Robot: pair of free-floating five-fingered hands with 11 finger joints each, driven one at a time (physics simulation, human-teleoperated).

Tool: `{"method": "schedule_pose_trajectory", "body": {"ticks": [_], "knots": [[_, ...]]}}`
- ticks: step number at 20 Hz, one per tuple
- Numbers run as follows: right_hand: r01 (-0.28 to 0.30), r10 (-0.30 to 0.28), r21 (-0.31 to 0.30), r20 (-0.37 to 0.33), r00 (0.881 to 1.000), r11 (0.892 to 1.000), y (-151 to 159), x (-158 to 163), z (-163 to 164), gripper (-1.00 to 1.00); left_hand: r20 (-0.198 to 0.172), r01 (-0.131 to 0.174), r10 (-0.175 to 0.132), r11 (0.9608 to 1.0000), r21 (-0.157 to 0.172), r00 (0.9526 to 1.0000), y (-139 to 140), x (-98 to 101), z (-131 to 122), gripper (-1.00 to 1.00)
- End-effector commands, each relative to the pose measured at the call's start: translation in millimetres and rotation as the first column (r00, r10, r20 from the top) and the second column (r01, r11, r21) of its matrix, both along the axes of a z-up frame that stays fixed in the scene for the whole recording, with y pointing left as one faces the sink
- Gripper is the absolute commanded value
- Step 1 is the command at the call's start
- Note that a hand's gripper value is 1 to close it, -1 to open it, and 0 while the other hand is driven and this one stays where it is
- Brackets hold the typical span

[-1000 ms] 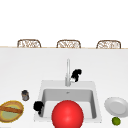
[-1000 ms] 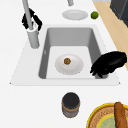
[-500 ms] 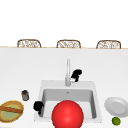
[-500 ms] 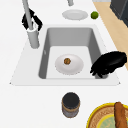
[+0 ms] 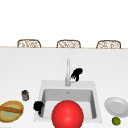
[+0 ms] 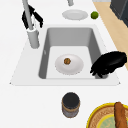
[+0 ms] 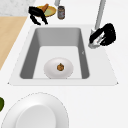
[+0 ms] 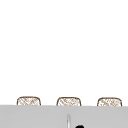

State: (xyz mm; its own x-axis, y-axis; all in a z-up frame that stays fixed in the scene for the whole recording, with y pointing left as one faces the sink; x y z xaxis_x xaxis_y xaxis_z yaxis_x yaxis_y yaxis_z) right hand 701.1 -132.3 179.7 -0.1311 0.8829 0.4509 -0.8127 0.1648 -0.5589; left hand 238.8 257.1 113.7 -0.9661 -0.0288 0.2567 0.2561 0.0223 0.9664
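My right hand (image 5: 76, 74) is beside the faucet (image 5: 67, 72), just right of its base, with fingers curled round the small handle there; it appears again in the right side view (image 7: 106, 34) and behind the spout in the left side view (image 6: 31, 15). My left hand (image 5: 38, 106) hovers over the sink's (image 5: 93, 85) front left corner, fingers relaxed and drooping over the rim (image 6: 109, 63), holding nothing (image 7: 37, 14). Inside the basin lies a white plate (image 6: 75, 67) with a small brown item (image 6: 67, 61) on it.
A big red round thing (image 5: 67, 115) covers the sink's front edge in the front view. Left of the sink stand a dark jar (image 5: 25, 95) and a yellow dish with a bread stick (image 5: 11, 110). On the right are a white plate (image 5: 116, 106) and a lime (image 5: 116, 121).
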Motion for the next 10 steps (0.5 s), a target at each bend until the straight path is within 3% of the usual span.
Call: {"method": "schedule_pose_trajectory", "body": {"ticks": [1, 6, 10], "knots": [[0.023, -0.023, 0.000, -0.008, 1.000, 1.000, -14.9, 8.0, 29.7, -1.00, 0.000, 0.000, 0.000, 1.0000, 0.000, 1.0000, 0.0, 0.0, 0.0, 0.00], [-0.013, 0.012, -0.024, -0.010, 1.000, 1.000, -31.5, 6.5, 55.4, -1.00, 0.000, 0.000, 0.000, 1.0000, 0.000, 1.0000, 0.0, 0.0, 0.0, 0.00], [-0.003, 0.003, -0.072, 0.000, 1.000, 0.997, -40.7, 2.2, 55.6, -1.00, 0.000, 0.000, 0.000, 1.0000, 0.000, 1.0000, 0.0, 0.0, 0.0, 0.00]]}}
